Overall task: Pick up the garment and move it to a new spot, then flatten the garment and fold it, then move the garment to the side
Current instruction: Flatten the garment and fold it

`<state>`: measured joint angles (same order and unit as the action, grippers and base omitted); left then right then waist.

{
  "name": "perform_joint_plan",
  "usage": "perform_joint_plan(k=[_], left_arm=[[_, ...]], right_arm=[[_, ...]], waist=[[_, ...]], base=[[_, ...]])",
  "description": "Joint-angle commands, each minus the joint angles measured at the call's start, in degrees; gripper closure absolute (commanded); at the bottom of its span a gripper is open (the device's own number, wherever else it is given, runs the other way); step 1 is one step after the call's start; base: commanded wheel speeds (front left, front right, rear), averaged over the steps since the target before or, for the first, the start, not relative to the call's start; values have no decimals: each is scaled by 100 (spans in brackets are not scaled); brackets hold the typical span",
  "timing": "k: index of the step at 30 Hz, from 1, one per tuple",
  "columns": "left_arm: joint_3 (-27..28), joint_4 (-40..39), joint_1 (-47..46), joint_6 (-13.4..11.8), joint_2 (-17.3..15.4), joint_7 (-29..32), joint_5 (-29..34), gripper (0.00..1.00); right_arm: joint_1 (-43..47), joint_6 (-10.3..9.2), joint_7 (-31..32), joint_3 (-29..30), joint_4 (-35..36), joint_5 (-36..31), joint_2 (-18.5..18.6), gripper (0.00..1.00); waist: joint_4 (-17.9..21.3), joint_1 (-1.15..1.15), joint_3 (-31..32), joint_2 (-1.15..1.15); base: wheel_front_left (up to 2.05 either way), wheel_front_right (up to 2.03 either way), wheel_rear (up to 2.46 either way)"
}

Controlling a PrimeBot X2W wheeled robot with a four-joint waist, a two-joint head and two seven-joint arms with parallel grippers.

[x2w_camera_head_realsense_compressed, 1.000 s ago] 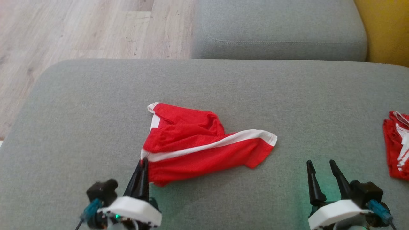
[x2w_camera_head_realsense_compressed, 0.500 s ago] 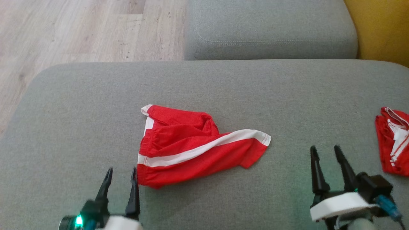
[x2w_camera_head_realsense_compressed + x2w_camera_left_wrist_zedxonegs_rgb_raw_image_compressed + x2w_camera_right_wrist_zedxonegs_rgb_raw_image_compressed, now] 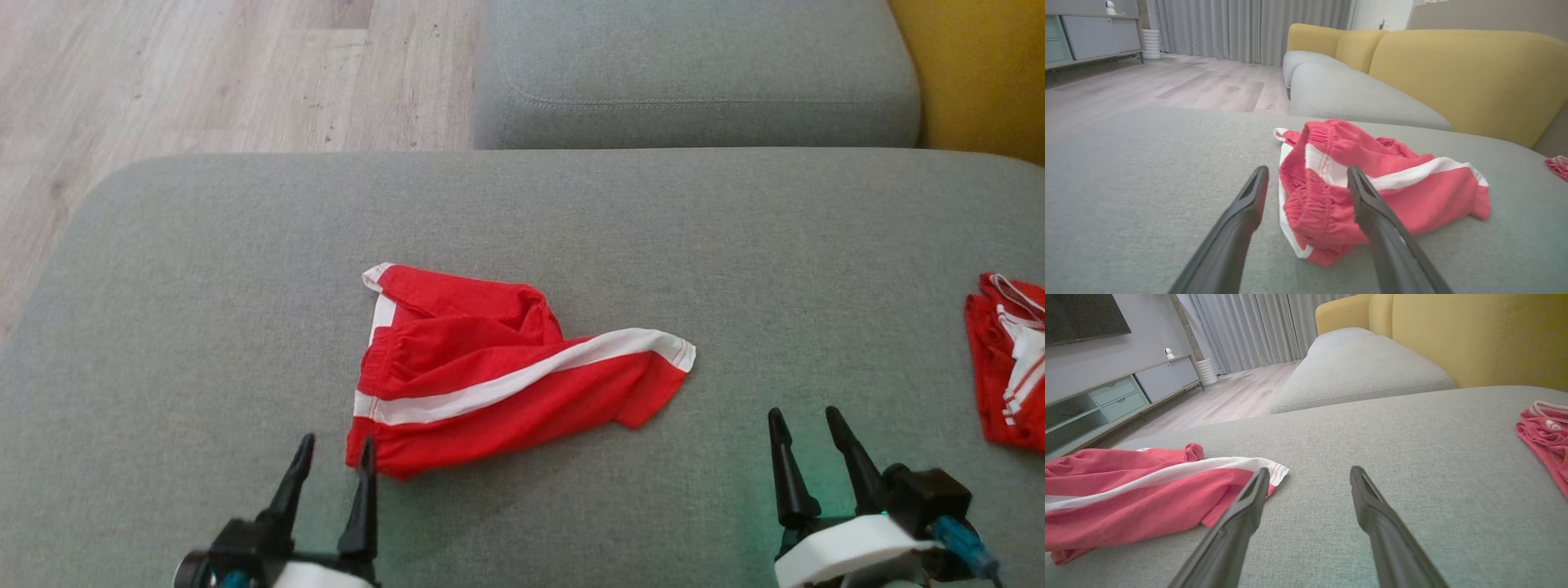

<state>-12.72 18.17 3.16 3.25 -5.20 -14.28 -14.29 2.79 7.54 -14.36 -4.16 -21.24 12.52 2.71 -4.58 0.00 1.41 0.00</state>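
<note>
Currently the garment [image 3: 506, 371], red shorts with a white side stripe and an elastic waistband, lies crumpled and unfolded near the middle of the grey cushion [image 3: 204, 269]. Waistband end is on the robot's left, white-trimmed leg hem points right, and one leg is bunched up on the far side. Left gripper [image 3: 337, 442] sits at the garment's near-left corner with its jaws spread and nothing clamped. Its inner finger is right at the edge of the cloth; can't tell if it touches. In the left wrist view the waistband lies just past the fingertips, partly behind the right-hand one. Right gripper [image 3: 803, 412] is over bare cushion, also spread wide and empty, near the garment's hem end but apart from it. In the right wrist view the hem corner sits just beside its left fingertip. A second red garment [image 3: 1008, 359] with white trim lies folded at the cushion's far right edge, well apart from the first. Beyond the cushion is another grey sofa seat [image 3: 694, 73] with a yellow backrest [image 3: 980, 73] on its right and wood floor [image 3: 204, 73] on its left. Farther back there's a low TV cabinet [image 3: 1126, 388] and grey curtains [image 3: 1249, 330].
</note>
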Motion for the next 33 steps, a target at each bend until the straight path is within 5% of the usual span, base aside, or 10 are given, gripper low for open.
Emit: perform_joint_plan(k=[1,12,23,24,25,26,32,33], left_arm=[[177,-80,-479,183,23,-72,-77,0],[-299,1018,-1347,417,-314,82,-580,0],[-1015,1250,-1794,423,-551,128,-1354,0],[-1048,1263,-1814,423,-565,110,-1389,3],[-1078,1278,-1831,423,-577,92,-1420,32],[-1114,1295,-1842,423,-591,78,-1446,49],[-1299,1367,-1870,423,-670,25,-1580,53],[-1313,1369,-1880,423,-684,16,-1593,67]], right_arm=[[-268,-5,-63,-171,111,22,17,0],[-285,-5,-63,-263,16,51,17,0],[-310,-5,-63,-288,29,19,17,0],[-315,-5,-63,-287,29,19,17,0],[-320,-5,-63,-285,30,18,17,0],[-324,-5,-63,-278,30,17,17,0],[-356,-5,-63,-245,23,23,17,0],[-362,-5,-63,-248,24,27,17,0]], waist=[[-23,0,-14,0],[4,0,-104,0],[69,0,-229,0],[72,0,-240,0],[72,0,-248,0],[70,0,-257,0],[14,0,-295,0],[0,0,-301,0]], base=[[0,0,0],[0,0,0],[0,0,0],[0,0,0],[0,0,0],[0,0,0],[0,0,0],[0,0,0]])
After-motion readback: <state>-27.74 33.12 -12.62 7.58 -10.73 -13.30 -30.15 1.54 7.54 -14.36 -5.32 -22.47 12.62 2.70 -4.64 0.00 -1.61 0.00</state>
